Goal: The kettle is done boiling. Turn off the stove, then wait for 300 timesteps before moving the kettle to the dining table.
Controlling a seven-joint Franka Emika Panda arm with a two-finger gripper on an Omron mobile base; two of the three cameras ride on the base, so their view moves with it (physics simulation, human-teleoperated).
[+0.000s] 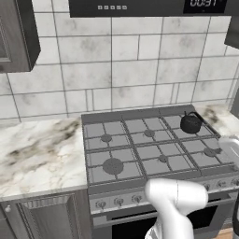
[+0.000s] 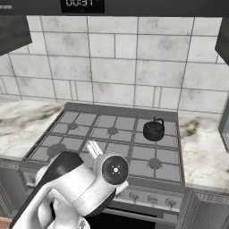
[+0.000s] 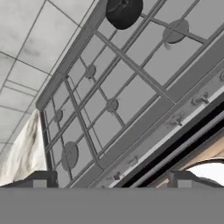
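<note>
Left base view puts the stove (image 1: 154,151) square ahead of me, a wide grey range with six burners under dark grates, set into a veined marble counter (image 1: 39,156) against a pale tiled wall (image 1: 121,60). The kettle (image 1: 191,123) sits upright on the rear right burner, small, black and round, its thin wire handle arched over the top. A row of small knobs (image 1: 119,201) runs along the stove's front panel, and my white arm (image 1: 175,205) rises in front of them at the lower right, covering part of the row. A dark cabinet (image 1: 16,35) hangs at the upper left, and a dark hood panel (image 1: 149,7) with a lit display runs along the top.

From the right base view the kettle (image 2: 154,130) is on the same back burner, near the right edge of the stove (image 2: 112,138), with counter (image 2: 205,147) beyond it. My arm (image 2: 76,188) bulks in the lower left, well apart from the kettle.

My hand view looks along my pincer (image 3: 109,180) at a rolled angle — the stove (image 3: 122,87) runs diagonally across, the kettle (image 3: 124,11) at the top edge and the knobs (image 3: 177,121) along the front strip nearer to me. My two dark fingertips (image 3: 40,179) stand wide apart at the bottom with nothing between them, so the pincer is open and holds nothing. It hangs off the stove's front edge, touching neither knobs nor kettle.
</note>
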